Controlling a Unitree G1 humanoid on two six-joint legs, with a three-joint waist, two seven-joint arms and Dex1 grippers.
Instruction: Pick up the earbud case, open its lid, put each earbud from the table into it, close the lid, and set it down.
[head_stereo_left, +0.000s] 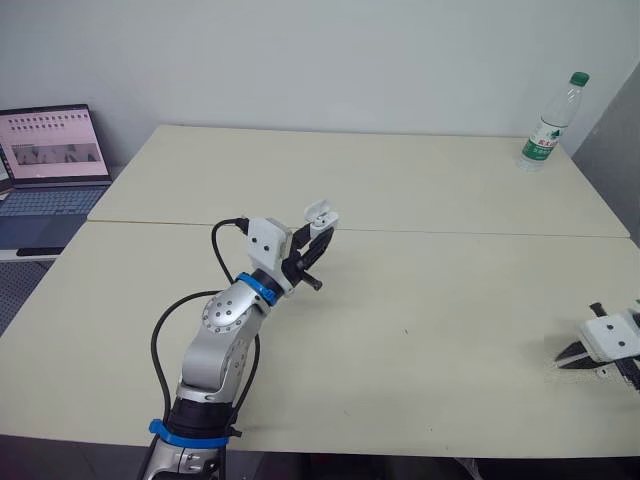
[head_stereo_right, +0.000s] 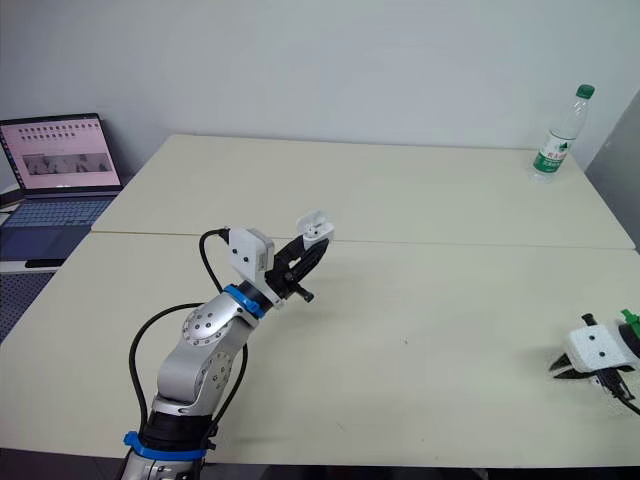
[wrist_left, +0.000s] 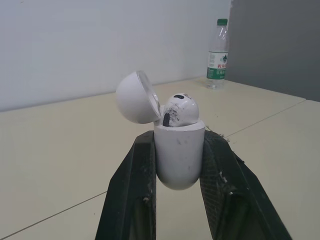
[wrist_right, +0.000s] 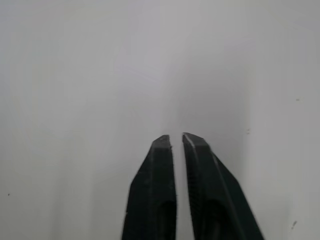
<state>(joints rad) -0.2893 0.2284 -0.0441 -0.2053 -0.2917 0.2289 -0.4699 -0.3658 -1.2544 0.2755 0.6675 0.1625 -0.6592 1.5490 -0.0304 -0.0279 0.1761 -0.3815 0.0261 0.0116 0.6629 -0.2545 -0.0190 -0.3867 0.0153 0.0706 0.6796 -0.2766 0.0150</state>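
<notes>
My left gripper (head_stereo_left: 318, 237) is raised over the middle-left of the table, shut on a white earbud case (wrist_left: 178, 152). The case's round lid (wrist_left: 136, 97) is flipped open, and one white earbud (wrist_left: 179, 110) sits in its top. In the head views the case (head_stereo_left: 321, 213) shows as a small white shape at the fingertips. My right gripper (head_stereo_right: 562, 366) moves low near the table's front right corner; its two black fingers (wrist_right: 162, 165) stand almost together over bare tabletop, holding nothing.
A clear plastic water bottle (head_stereo_left: 550, 124) with a green cap stands at the far right corner. An open laptop (head_stereo_left: 50, 165) sits on a lower surface to the left. A seam (head_stereo_left: 450, 232) runs across the cream table (head_stereo_left: 430, 330).
</notes>
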